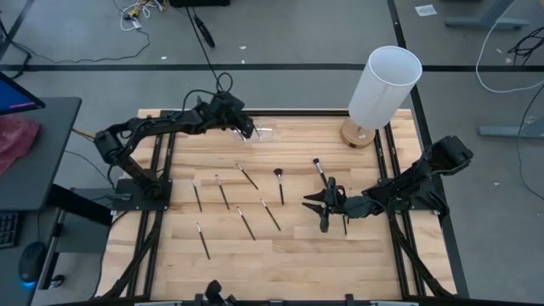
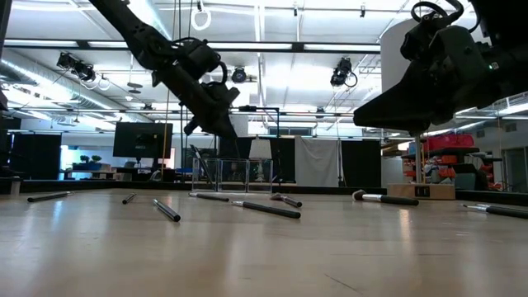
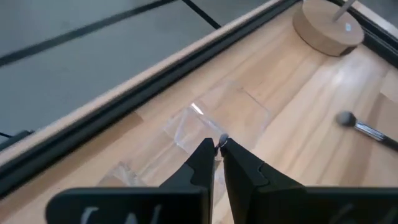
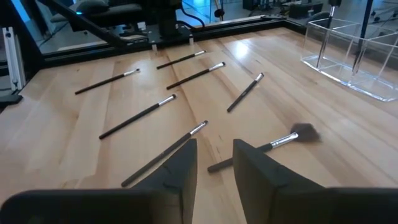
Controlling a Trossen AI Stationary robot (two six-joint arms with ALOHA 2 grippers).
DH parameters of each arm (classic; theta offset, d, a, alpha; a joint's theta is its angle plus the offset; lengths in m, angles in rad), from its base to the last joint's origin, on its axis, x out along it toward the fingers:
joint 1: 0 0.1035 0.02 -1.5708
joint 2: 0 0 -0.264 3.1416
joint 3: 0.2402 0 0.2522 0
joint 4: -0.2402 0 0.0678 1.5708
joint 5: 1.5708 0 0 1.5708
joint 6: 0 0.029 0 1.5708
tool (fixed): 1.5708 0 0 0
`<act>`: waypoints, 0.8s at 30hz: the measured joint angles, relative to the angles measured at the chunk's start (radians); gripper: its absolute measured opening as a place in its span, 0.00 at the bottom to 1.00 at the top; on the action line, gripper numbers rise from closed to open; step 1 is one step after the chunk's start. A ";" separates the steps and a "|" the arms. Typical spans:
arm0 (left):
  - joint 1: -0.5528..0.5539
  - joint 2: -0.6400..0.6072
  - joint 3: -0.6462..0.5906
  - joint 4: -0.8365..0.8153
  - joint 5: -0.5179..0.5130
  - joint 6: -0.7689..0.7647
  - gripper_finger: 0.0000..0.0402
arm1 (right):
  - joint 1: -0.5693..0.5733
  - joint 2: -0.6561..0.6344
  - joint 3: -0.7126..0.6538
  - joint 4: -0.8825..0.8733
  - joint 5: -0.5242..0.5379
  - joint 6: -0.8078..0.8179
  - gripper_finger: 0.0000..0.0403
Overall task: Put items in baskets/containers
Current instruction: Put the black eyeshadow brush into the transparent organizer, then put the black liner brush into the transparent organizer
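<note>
Two grippers are working over the wooden table (image 1: 297, 255). The left gripper (image 1: 246, 127) is hovering at the far edge, directly above the clear organiser box (image 1: 259, 133), its fingers (image 3: 202, 163) pressed nearly together and pinching a thin brush (image 3: 222, 142) whose small metal tip is showing just past the fingertips; the box is lying right below and ahead of those fingers, its see-through walls visible in the left wrist view. The right gripper (image 1: 325, 206) is hanging low over the table's middle-right, its fingers (image 4: 180, 163) standing apart with a clear gap and gripping nothing. A fluffy-headed brush (image 4: 273, 144) is lying just ahead of the right fingers, and another slim brush (image 4: 165, 152) is running diagonally beside them. Several more brushes (image 1: 223, 191) are lying scattered on the table between the two grippers, well apart from the box. A tall white cylinder (image 1: 382, 85) on a round wooden base is standing beyond the right gripper.
</note>
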 joint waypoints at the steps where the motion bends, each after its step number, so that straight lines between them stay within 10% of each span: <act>1: 0.002 0.004 0.000 0.004 0.008 -0.002 0.07 | 0.000 0.000 0.000 0.000 0.000 0.000 0.26; 13: 0.002 0.026 0.000 0.005 0.013 -0.021 0.10 | 0.000 0.000 0.000 0.001 0.000 0.012 0.26; 24: 0.003 0.026 0.000 0.005 -0.058 0.017 0.36 | 0.000 0.000 0.000 0.001 0.000 0.027 0.26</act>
